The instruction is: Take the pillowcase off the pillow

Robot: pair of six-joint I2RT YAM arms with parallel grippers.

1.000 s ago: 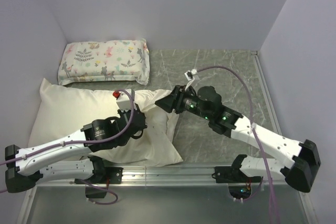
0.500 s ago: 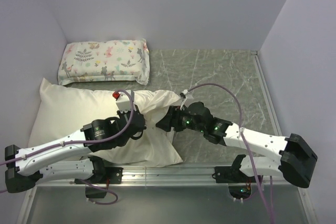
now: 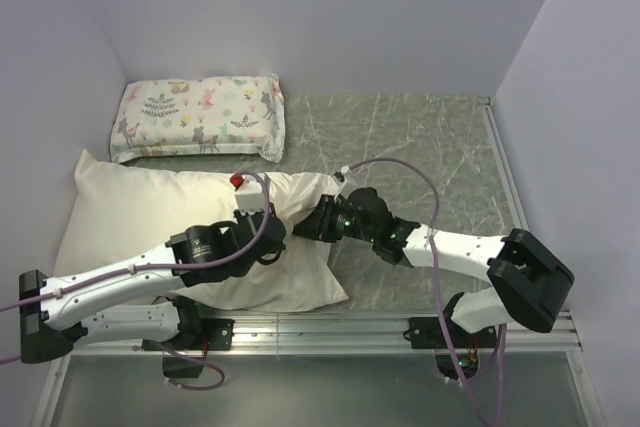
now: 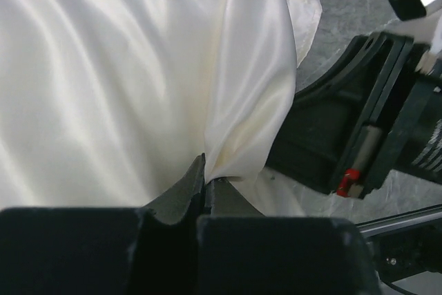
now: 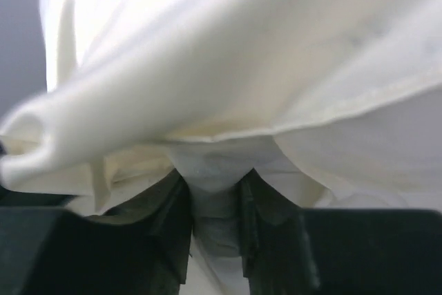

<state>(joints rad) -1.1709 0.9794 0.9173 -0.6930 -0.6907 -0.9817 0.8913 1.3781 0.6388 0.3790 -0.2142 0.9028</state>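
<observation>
The cream pillowcase (image 3: 130, 217) lies at the left of the table with the pillow inside it, mostly hidden. My left gripper (image 3: 275, 247) rests on its right part, shut on a pinched fold of pillowcase fabric (image 4: 242, 122) in the left wrist view (image 4: 206, 174). My right gripper (image 3: 318, 225) is pushed in at the pillowcase's right end, close to the left gripper. In the right wrist view (image 5: 214, 184) it sits under the cream hem (image 5: 207, 46), with a whiter bulge of the pillow (image 5: 210, 170) held between its fingers.
A smaller floral and animal print pillow (image 3: 200, 117) lies at the back left against the wall. Walls close the left, back and right sides. A metal rail (image 3: 330, 327) runs along the near edge. Grey marble table (image 3: 420, 147) shows at the right.
My right arm swung down and left, and its gripper went into the pillowcase's right end. My left gripper shifted slightly right, still holding the fabric.
</observation>
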